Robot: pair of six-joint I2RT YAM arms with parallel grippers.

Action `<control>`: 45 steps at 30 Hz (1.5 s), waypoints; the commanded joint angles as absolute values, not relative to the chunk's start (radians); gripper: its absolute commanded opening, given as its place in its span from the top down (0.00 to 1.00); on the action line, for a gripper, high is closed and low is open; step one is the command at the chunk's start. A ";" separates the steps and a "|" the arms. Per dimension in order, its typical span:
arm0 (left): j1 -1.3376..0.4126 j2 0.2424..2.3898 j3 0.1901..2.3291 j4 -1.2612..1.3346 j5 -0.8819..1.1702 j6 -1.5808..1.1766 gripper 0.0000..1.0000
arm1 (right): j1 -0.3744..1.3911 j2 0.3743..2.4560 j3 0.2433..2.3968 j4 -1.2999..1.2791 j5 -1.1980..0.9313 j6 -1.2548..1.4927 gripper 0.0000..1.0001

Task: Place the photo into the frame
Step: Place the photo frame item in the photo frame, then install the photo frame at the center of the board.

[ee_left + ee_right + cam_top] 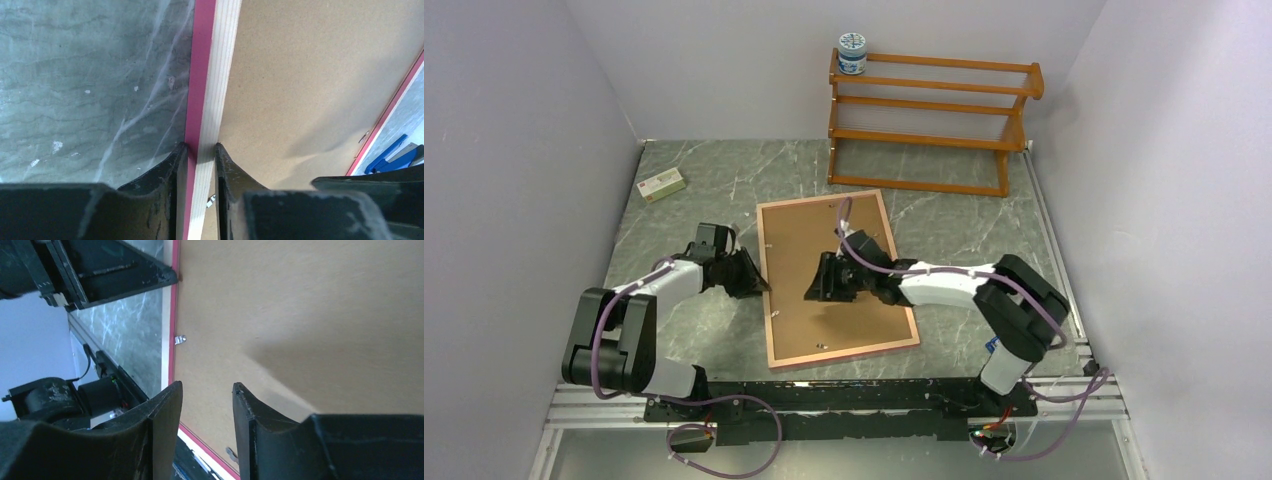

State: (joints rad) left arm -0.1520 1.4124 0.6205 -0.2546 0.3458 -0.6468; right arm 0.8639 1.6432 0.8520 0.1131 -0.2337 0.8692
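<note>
The frame (844,355) lies face down on the table, pale wood back up, with a brown fibreboard panel (824,240) set inside it. My left gripper (759,283) is shut on the frame's left rail. In the left wrist view the pink and pale-wood rail (207,75) runs between the two pads of that gripper (201,146). My right gripper (816,285) hovers over the panel's middle-left. Its jaws (207,385) stand apart with nothing between them, only the panel (300,315) beneath. The photo is hidden.
An orange-brown wooden rack (929,120) stands at the back wall with a blue-lidded jar (852,52) on its top shelf. A small box (662,185) lies at the far left. A metal tab (180,339) sticks out at the frame's inner edge. Walls close in on both sides.
</note>
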 commanded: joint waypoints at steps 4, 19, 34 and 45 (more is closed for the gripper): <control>-0.150 1.392 0.614 -0.219 0.378 -0.618 0.83 | 0.984 1.776 0.931 0.295 -0.263 0.951 0.60; -0.150 1.430 0.614 -0.207 0.399 -0.609 0.90 | 1.051 1.933 1.036 0.278 -0.172 0.861 0.64; -0.150 1.439 0.625 -0.227 0.402 -0.591 0.93 | 1.053 2.011 1.045 0.343 -0.165 0.837 0.64; -0.150 1.437 0.623 -0.226 0.401 -0.601 0.93 | 1.056 2.020 1.036 0.397 -0.128 0.824 0.58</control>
State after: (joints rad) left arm -0.1425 1.4181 0.6136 -0.2443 0.3790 -0.6033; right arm 1.0508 1.9732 1.0332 0.3611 -0.2180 0.8703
